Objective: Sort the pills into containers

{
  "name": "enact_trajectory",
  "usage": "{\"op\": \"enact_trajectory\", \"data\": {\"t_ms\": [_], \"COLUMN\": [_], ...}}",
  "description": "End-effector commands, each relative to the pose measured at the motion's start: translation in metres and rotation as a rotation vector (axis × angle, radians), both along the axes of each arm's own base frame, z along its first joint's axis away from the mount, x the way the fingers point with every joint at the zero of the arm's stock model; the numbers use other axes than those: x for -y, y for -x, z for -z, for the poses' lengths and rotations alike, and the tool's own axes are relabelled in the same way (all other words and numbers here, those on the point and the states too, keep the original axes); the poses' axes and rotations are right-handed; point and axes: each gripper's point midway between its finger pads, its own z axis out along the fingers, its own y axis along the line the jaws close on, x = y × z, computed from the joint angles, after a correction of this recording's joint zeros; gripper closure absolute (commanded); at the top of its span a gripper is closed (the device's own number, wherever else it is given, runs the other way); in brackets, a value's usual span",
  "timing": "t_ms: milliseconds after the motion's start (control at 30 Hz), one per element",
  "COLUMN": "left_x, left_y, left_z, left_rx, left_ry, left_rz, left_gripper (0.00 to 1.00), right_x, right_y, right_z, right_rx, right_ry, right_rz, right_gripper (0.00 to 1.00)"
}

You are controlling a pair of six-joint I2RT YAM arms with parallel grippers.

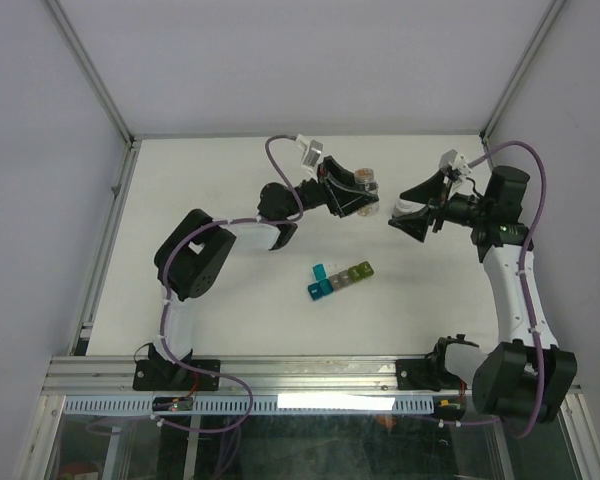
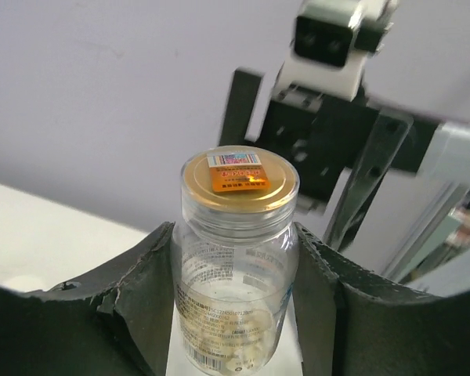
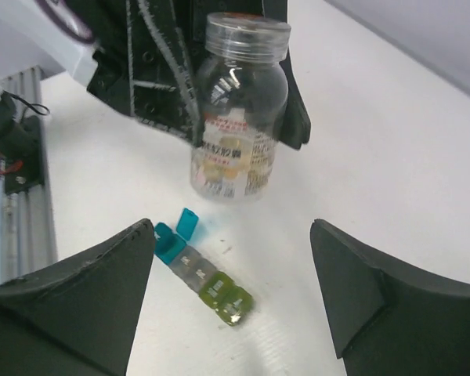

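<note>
My left gripper (image 1: 352, 200) is shut on a small clear bottle (image 1: 368, 188) with a tan cap and holds it above the table at the far middle. In the left wrist view the bottle (image 2: 236, 274) stands upright between the fingers (image 2: 141, 298), cap (image 2: 239, 178) on, pale pills (image 2: 243, 345) at its bottom. My right gripper (image 1: 412, 215) is open and empty, facing the bottle (image 3: 239, 117) from the right. The containers (image 1: 340, 280) lie mid-table as a strip of blue, teal, grey and green cubes. In the right wrist view the strip (image 3: 207, 278) has one teal lid (image 3: 186, 223) flipped open.
White walls close the table at the back and both sides. A metal rail (image 1: 310, 375) runs along the near edge by the arm bases. Another rail (image 1: 105, 250) runs along the left side.
</note>
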Motion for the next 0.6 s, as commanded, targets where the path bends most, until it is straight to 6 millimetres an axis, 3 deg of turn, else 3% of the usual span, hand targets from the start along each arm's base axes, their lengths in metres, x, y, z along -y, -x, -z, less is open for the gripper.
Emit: {"op": "enact_trajectory", "data": {"t_ms": [0,133,333,567], "left_x": [-0.018,-0.019,-0.022,0.004], "left_y": [0.022,0.033,0.045,0.048], "left_z": [-0.024,0.011,0.032,0.052], "left_rx": [0.331,0.425,0.496,0.539], "left_ry": [-0.182,-0.375,-0.504,-0.656], "left_rz": [0.154,0.237,0.243,0.211], "left_gripper": [0.9,0.91,0.93,0.93], "right_x": [0.005,0.002,0.001,-0.012], "right_y": [0.025,0.029,0.026,0.017], "right_z": [-0.019,-0.028,-0.03,-0.021], "right_rx": [0.139,0.121,0.033,-0.055], "right_ry": [0.061,0.013,-0.042,-0.05], "right_rz": [-0.036,-0.05,-0.042,-0.028], "right_gripper": [0.17,0.17,0.16,0.16]}}
